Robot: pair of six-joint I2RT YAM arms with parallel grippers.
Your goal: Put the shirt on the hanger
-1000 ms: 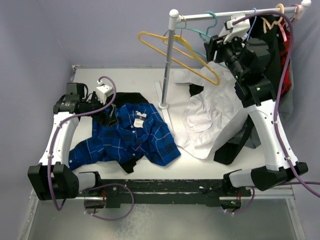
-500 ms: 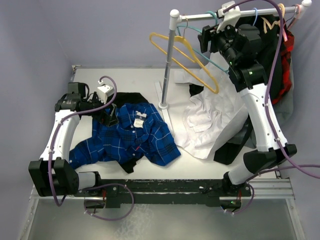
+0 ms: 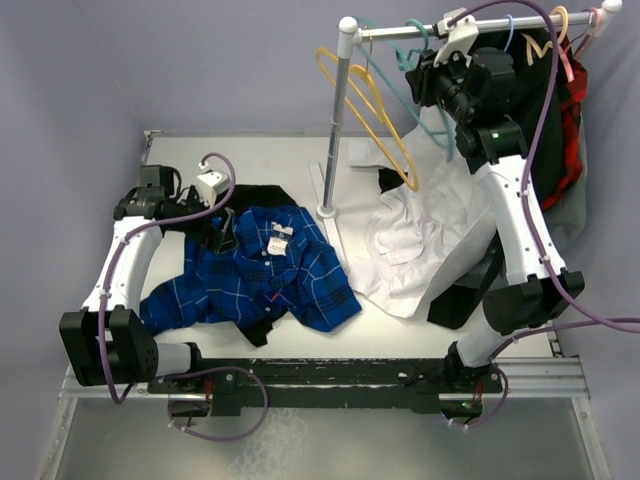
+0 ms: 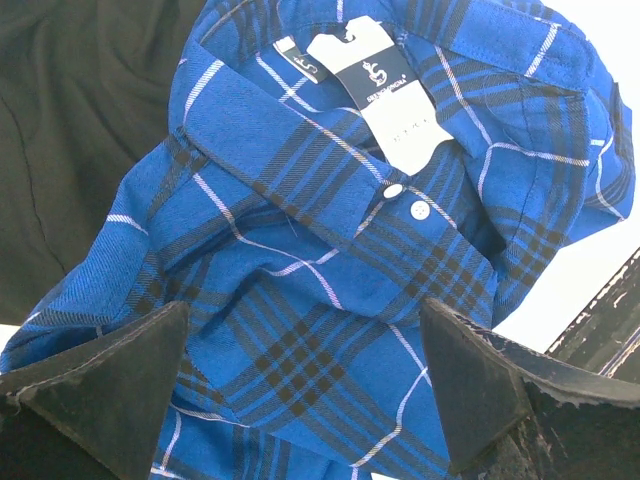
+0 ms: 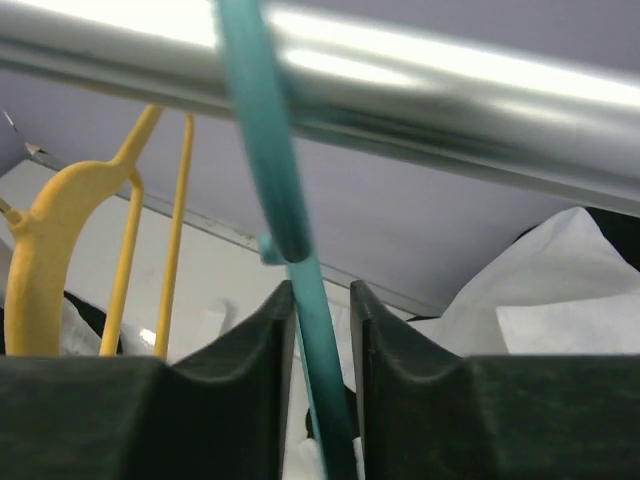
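Observation:
The blue plaid shirt lies crumpled on the table at the left, its white neck label up; it fills the left wrist view. My left gripper hovers just above its collar area, open, fingers wide apart. The teal hanger hangs by its hook on the silver rail. My right gripper is raised under the rail, its jaws closed narrowly on the hanger's stem just below the hook, gripper.
A yellow hanger hangs left of the teal one, also in the right wrist view. The rack pole stands mid-table. A white shirt lies right of it. A black garment lies behind the plaid shirt. Dark clothes hang at far right.
My right arm has moved sideways and slightly down, and the teal and yellow hangers have swung with it. The left arm has stayed over the shirt.

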